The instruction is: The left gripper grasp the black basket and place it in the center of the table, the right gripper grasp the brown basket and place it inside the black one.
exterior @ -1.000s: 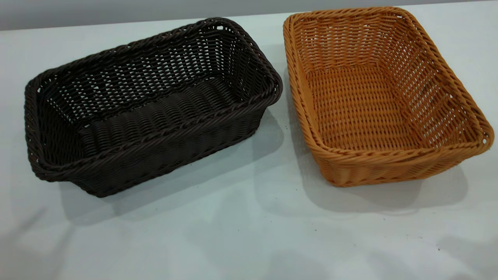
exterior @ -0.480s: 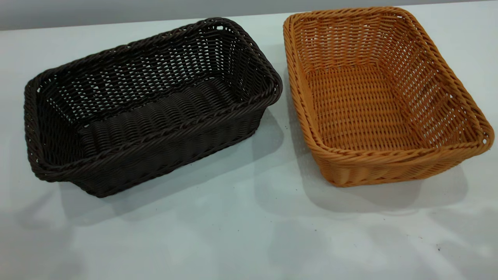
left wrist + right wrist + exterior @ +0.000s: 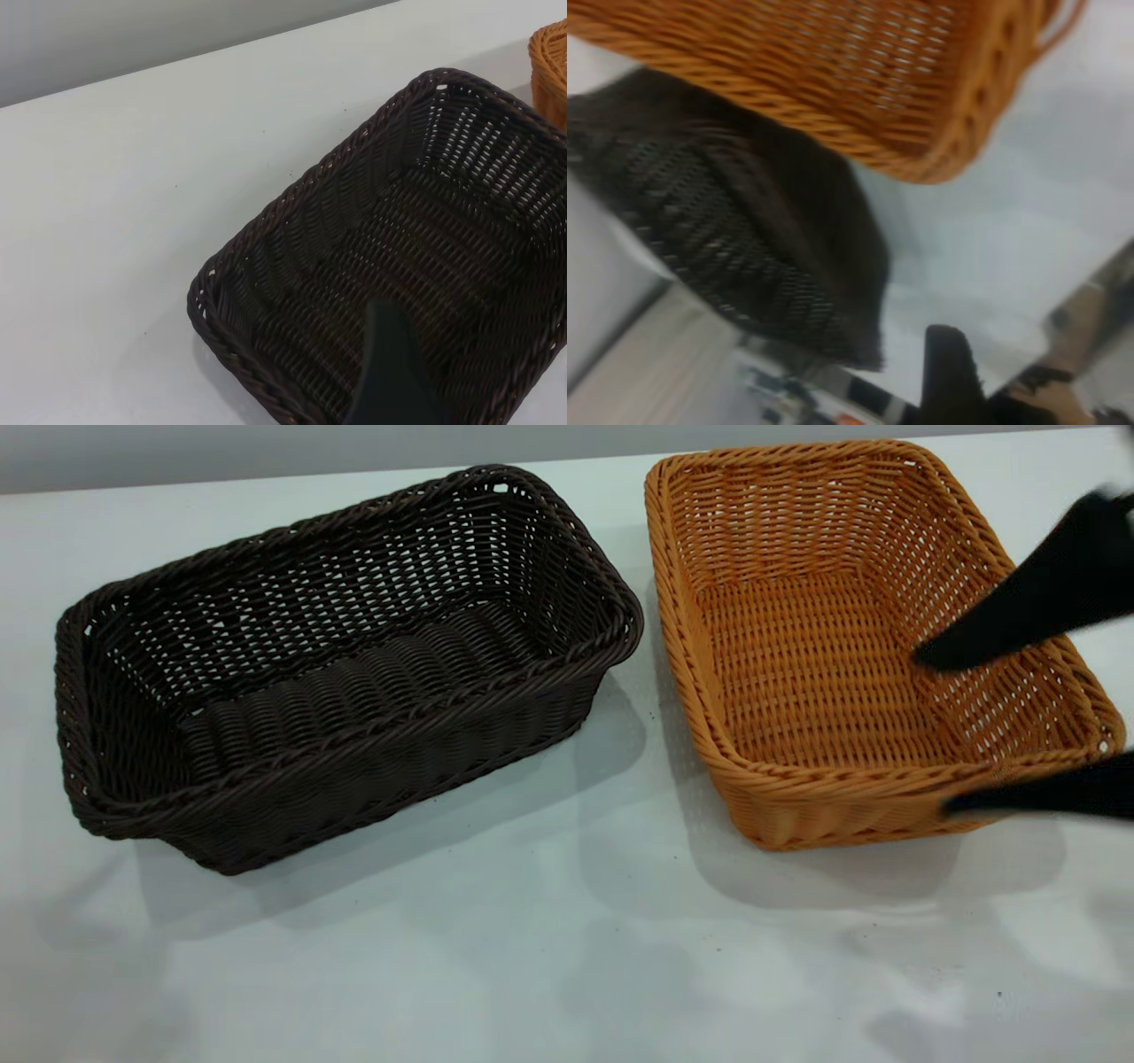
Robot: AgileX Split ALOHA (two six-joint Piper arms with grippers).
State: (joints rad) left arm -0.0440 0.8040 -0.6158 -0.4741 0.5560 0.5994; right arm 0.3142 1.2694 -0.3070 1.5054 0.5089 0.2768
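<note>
The black basket (image 3: 345, 664) sits at the left of the table (image 3: 549, 957), toward the far edge and turned askew, so it is not yet at the centre where the task wants it. It is a rectangular wicker piece, very dark, with a braided rim, open-weave sides that let the pale surface show through, and a closer ribbed floor. The left gripper (image 3: 390, 372) appears only in its wrist view, where one dark finger hangs over the basket's inside near a short end; whether it is open or closed cannot be told from that single finger. It seems placed there to take the rim for the carry to the centre. Just right of the black basket, with a narrow strip of bare table between them, lies the brown basket (image 3: 850, 646), orange-tan, of the same woven make with sloping sides and a braided rim, reaching toward the far right corner. The right gripper (image 3: 939, 735) comes in from the right edge with its tapered black fingers spread wide, one above the basket's floor and the other outside the near wall, so they straddle the near right rim without gripping it. That stance looks like a readying to pinch the wall.
</note>
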